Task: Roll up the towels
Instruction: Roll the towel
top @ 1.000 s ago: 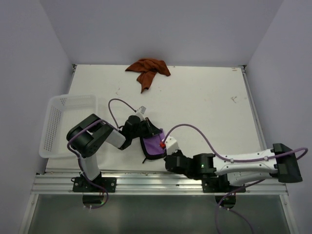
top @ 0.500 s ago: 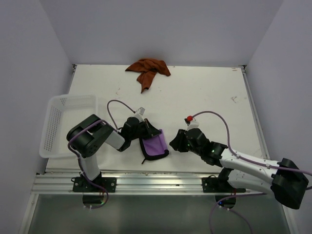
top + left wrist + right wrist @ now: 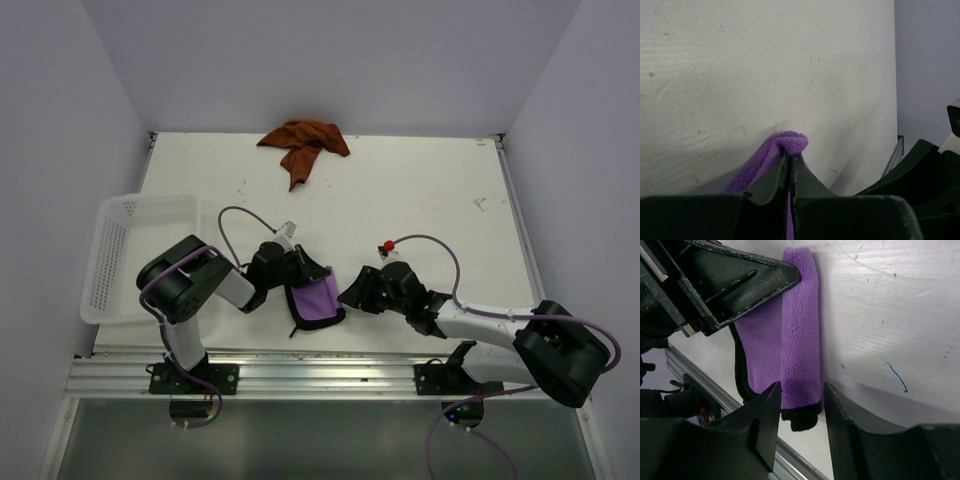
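Purple towel (image 3: 318, 300), dark-edged with one long side rolled over, lies on the white table (image 3: 430, 190) near its front edge, between the two arms. The left pincer (image 3: 790, 159) is clenched on a fold of the cloth, its fingers pressed together. The right pincer (image 3: 802, 387) stands released just beside the towel's right side, jaws apart and grasping nothing, with the towel's black-trimmed end showing through the gap. A white perforated basket (image 3: 115, 255) sits at the table's left edge. The rust-orange towel (image 3: 305, 145) lies crumpled at the far edge, well apart from both arms.
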{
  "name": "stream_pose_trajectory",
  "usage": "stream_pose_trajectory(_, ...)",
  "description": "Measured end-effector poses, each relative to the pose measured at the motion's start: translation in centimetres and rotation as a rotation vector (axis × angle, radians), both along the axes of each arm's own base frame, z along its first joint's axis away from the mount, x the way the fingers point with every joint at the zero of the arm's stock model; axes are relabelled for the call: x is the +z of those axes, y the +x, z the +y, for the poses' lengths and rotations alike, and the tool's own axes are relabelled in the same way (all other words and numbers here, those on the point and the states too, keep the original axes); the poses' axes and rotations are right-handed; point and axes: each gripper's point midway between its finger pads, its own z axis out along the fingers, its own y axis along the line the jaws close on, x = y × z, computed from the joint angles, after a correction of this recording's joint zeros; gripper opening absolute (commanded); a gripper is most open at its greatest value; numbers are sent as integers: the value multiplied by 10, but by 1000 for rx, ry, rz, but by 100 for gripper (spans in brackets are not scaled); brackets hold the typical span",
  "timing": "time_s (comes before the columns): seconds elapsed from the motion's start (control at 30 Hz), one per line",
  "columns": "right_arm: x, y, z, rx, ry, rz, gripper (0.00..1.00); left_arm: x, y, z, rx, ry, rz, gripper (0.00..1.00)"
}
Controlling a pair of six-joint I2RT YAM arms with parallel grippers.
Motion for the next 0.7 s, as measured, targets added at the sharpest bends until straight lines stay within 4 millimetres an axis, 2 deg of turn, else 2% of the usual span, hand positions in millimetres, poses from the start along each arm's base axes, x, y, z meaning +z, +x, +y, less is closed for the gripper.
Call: stream_pose_trajectory(0.7,-21,-7,9,32,6,65,47,0,-2,1,0,-3,-4,0)
